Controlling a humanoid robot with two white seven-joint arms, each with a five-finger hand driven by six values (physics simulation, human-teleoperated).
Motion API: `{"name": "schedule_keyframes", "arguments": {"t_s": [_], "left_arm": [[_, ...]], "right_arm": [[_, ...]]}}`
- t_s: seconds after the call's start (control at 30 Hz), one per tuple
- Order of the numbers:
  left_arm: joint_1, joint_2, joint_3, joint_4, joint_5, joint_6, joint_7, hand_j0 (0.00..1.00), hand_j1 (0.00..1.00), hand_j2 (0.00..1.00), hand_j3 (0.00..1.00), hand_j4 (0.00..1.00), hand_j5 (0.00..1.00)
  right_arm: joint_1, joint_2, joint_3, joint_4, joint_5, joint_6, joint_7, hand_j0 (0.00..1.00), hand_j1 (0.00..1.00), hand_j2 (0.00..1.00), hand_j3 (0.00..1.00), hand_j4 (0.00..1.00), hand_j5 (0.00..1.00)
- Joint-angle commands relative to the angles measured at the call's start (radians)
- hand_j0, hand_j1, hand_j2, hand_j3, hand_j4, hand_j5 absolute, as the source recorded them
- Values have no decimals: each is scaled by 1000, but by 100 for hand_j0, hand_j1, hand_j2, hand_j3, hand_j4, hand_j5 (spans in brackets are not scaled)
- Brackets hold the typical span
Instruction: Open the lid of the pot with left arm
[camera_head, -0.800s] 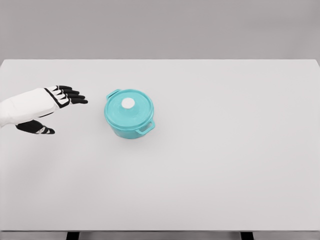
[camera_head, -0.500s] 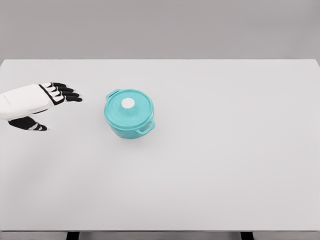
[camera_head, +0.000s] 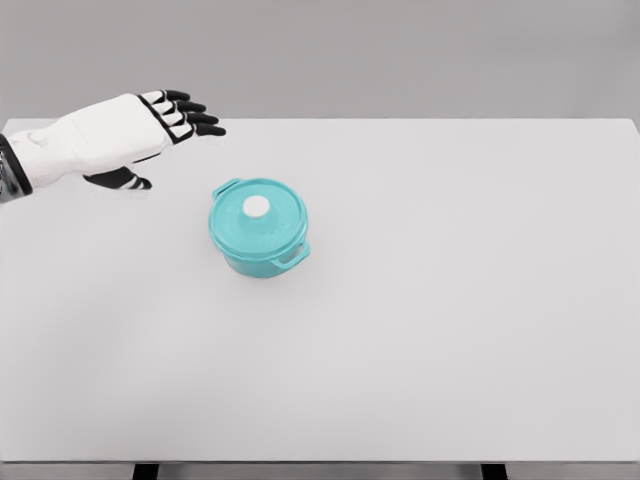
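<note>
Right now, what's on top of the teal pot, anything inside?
The teal pot carries its lid with a white knob. The closed lid hides the inside.

The left arm (camera_head: 60, 148) comes in from the left edge, high in the head view, its white forearm slanting up toward the right. The left hand (camera_head: 140, 130) is held flat and empty — black fingers (camera_head: 190, 112) stretched out straight and close together, pointing right, the thumb (camera_head: 120, 180) hanging apart below the palm. A dark band shows at the arm's joint right at the picture's edge — the right arm is out of sight.
</note>
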Motion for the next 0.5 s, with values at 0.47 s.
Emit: {"name": "schedule_keyframes", "arguments": {"t_s": [0.47], "left_arm": [[9, -53, -144, -75, -2, 2, 0, 100, 100, 100, 100, 100, 100]], "right_arm": [[0, 0, -1, 0, -1, 1, 0, 100, 100, 100, 100, 100, 100]]}}
